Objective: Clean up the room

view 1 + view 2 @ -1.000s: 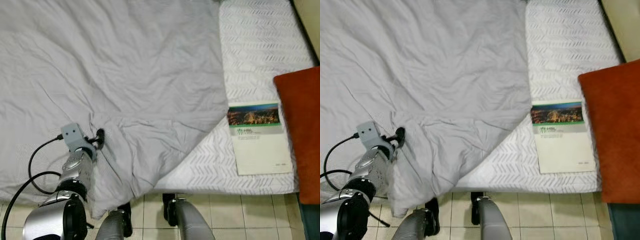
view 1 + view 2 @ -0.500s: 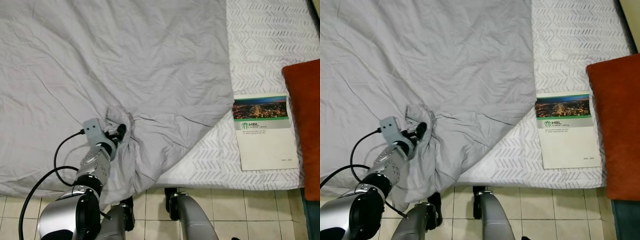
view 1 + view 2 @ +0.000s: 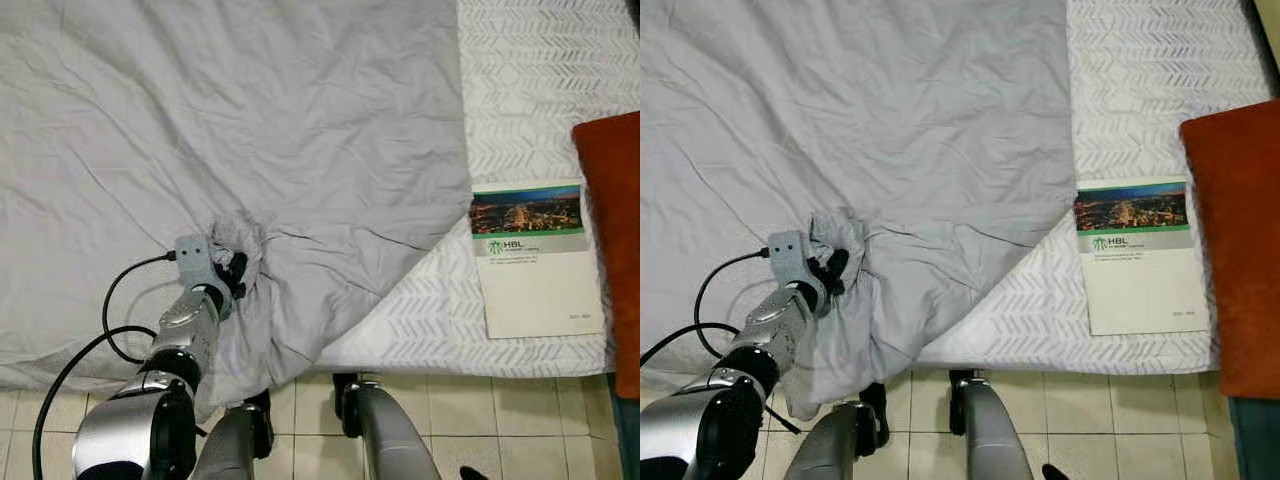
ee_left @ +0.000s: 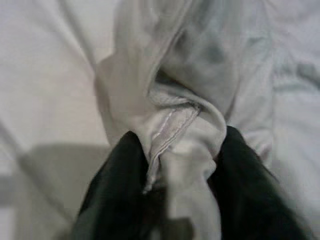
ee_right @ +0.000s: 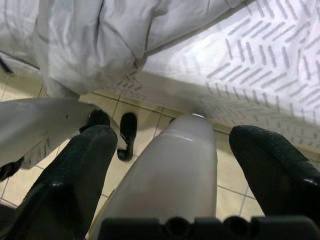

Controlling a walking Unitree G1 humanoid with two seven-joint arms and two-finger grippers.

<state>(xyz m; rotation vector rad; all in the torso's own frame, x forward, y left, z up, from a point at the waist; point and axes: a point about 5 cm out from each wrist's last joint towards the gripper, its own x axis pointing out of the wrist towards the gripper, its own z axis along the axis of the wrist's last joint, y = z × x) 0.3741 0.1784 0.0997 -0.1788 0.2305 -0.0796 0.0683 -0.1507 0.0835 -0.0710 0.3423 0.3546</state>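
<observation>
My left gripper (image 4: 175, 165) has its jaws pinched shut on a bunched fold of the grey sheet (image 3: 300, 130), hem and all, near the bed's near edge where one corner sags toward the tiled floor (image 3: 470, 400). To do this well I would keep the pinch firm and draw the fold out flat along the bed rather than upward, so the cloth does not slip free or drag more wrinkles in. My right gripper (image 5: 170, 150) hangs idle over the floor by the robot's legs, jaws wide apart and empty. Further out, the sheet covers most of the bed, creased but mostly spread. Beside it the patterned white mattress (image 3: 540, 90) lies bare, with a booklet (image 3: 535, 258) on it and a rust-red cushion (image 3: 615, 240) at its far right edge.
</observation>
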